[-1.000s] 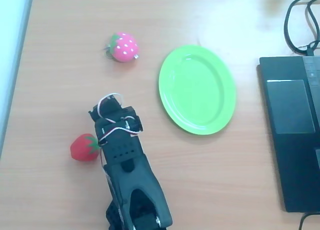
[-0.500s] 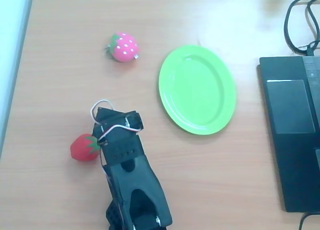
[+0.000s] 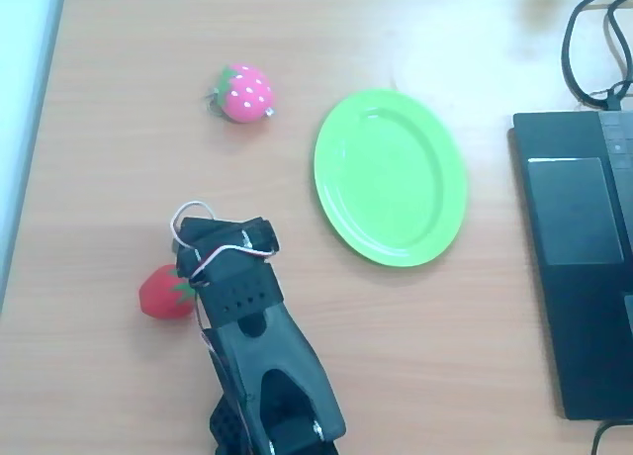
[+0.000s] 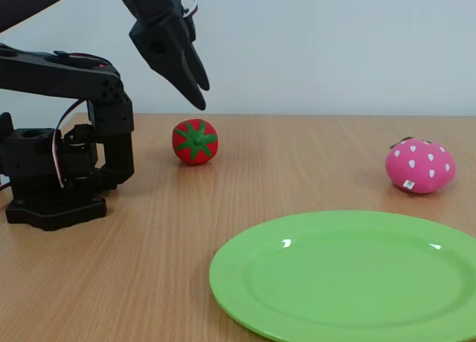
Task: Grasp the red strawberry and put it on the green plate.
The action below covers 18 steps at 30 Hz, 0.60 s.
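Tabletop: red strawberry [image 4: 195, 141] lies below the raised, open, empty hand [image 4: 199, 97].

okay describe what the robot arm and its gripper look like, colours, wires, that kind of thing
The arm is matte black plastic throughout, built from blocky segments on a chunky black base. The gripper has two black fingers that taper to points, like a beak. Thin white and red wires loop out near the wrist; the overhead view shows a white loop beside the gripper housing, which has small rows of holes. No markings are legible.
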Available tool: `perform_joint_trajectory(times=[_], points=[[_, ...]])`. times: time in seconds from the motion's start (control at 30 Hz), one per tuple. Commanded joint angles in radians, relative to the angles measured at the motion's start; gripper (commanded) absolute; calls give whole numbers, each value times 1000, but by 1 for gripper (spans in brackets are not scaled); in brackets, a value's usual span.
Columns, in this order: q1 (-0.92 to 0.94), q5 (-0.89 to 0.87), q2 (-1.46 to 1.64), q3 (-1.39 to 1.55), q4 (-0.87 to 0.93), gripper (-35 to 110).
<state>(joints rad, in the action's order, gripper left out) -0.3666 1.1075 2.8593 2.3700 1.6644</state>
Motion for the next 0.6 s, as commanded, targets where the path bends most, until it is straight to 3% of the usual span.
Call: perform_joint_trajectory(times=[0.0,0.57], points=[[-58,41,-28,-20,58,34],[-186,74,-221,-18,101,41]])
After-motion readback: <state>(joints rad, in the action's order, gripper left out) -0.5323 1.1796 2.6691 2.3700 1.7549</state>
